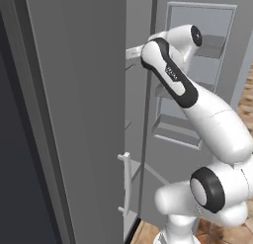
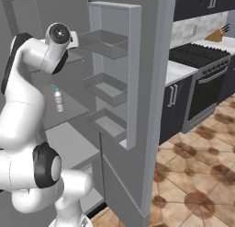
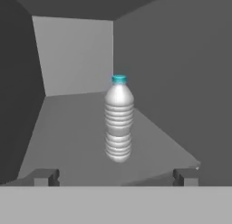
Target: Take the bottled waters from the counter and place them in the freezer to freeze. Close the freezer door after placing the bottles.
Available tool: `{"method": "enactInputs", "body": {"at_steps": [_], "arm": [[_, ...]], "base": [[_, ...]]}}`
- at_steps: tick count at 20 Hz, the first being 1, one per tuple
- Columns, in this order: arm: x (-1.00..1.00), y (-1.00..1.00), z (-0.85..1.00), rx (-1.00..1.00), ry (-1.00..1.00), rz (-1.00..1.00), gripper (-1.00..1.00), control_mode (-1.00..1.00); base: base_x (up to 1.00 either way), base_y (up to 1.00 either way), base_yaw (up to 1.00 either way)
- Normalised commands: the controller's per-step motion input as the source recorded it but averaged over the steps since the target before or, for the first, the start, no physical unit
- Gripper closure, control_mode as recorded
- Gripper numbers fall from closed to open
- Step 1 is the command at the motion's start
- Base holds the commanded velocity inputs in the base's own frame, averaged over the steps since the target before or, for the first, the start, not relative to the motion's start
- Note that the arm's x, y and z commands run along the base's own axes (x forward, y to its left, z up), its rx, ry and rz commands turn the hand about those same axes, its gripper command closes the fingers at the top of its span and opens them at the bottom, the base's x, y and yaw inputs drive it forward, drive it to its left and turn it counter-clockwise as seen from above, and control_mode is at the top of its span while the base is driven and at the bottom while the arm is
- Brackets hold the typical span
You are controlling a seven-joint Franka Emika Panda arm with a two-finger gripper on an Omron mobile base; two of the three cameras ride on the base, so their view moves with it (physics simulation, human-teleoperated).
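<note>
One bottled water (image 3: 118,121), clear and ribbed with a teal cap, stands upright on a grey shelf (image 3: 68,128) inside the freezer (image 2: 69,143). The same bottle (image 2: 58,100) shows in the right base view, behind my arm. My gripper (image 3: 115,177) is open, level with the shelf's front edge. Its fingertips (image 3: 45,177) sit wide apart, short of the bottle and not touching it. The freezer door (image 2: 153,106) is swung wide open, with three bins (image 2: 108,86) on its inner face. My forearm reaches into the freezer opening (image 1: 133,90).
The wider closed door (image 1: 84,114) with its silver handle (image 1: 126,183) stands left of the opening. Right of the open door are a white counter (image 2: 176,70) on dark cabinets, a stove (image 2: 202,56) with an oven, and a tiled floor (image 2: 197,175).
</note>
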Motion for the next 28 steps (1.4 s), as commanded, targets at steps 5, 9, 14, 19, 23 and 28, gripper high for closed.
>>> {"method": "enactInputs", "body": {"at_steps": [5,9,14,19,23,28], "arm": [[-0.95,-0.54,0.00,0.00,0.00,-0.07,-1.00,-1.00],[-1.00,-0.42,0.00,0.00,-0.03,-0.06,-1.00,-1.00],[-0.85,-0.42,0.00,-0.02,0.00,-0.13,-1.00,-1.00],[-0.76,-0.28,0.00,-0.15,0.11,-0.23,-1.00,-1.00],[-0.73,-0.38,-0.10,-0.19,0.21,-0.26,-1.00,-1.00],[-0.87,-0.37,-0.16,-0.10,0.22,-0.26,-1.00,-1.00]], "base": [[0.00,0.00,0.00],[0.00,0.00,0.00],[0.00,0.00,0.00],[0.00,0.00,0.00],[0.00,0.00,0.00],[0.00,0.00,0.00]]}}
